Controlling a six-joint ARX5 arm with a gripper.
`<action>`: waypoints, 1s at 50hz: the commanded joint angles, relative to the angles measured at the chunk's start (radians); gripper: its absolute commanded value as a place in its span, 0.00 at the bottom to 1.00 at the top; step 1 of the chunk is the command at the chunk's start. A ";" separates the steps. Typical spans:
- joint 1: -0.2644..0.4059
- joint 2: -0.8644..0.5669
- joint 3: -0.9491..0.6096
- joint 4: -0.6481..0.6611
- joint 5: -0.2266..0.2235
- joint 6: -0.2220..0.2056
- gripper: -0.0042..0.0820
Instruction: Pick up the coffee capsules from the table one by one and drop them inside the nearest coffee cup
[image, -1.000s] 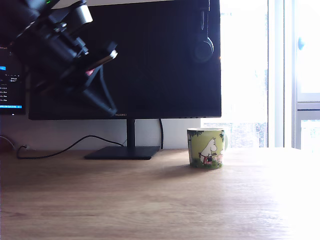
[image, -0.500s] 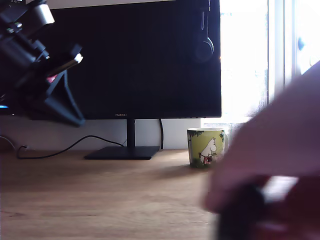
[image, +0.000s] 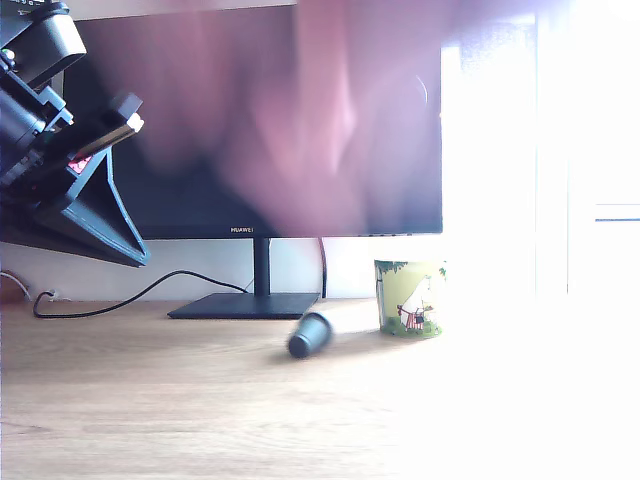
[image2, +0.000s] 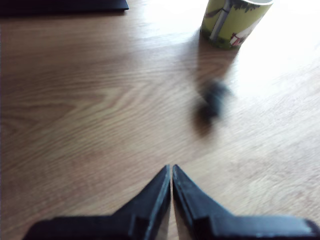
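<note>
A dark coffee capsule (image: 310, 335) lies on its side on the wooden table (image: 200, 400), blurred as if rolling, just to the exterior view's left of the coffee cup (image: 410, 298). The cup is a short green printed mug with a white cartoon figure. My gripper (image: 135, 255) hangs high at the exterior view's left, well away from both. In the wrist view its two black fingertips (image2: 171, 172) are pressed together with nothing between them, and the blurred capsule (image2: 214, 100) and the mug (image2: 234, 22) lie beyond them on the table (image2: 90, 100).
A person's blurred hand (image: 300, 120) fills the upper part of the exterior view, close to the camera. A black monitor (image: 250, 200) on a stand (image: 245, 305) is at the back of the table, with a cable (image: 120, 298) trailing left. Bright window glare washes out the right side.
The arm swung slightly down and to the exterior view's left. A person's hand passed close to the camera, and a dark capsule now lies on the table beside the mug.
</note>
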 joint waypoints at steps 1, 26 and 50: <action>-0.007 -0.006 -0.016 0.015 0.000 -0.004 0.03; -0.028 -0.006 -0.016 0.022 0.000 0.024 0.03; -0.034 0.006 -0.015 0.100 -0.002 0.023 0.72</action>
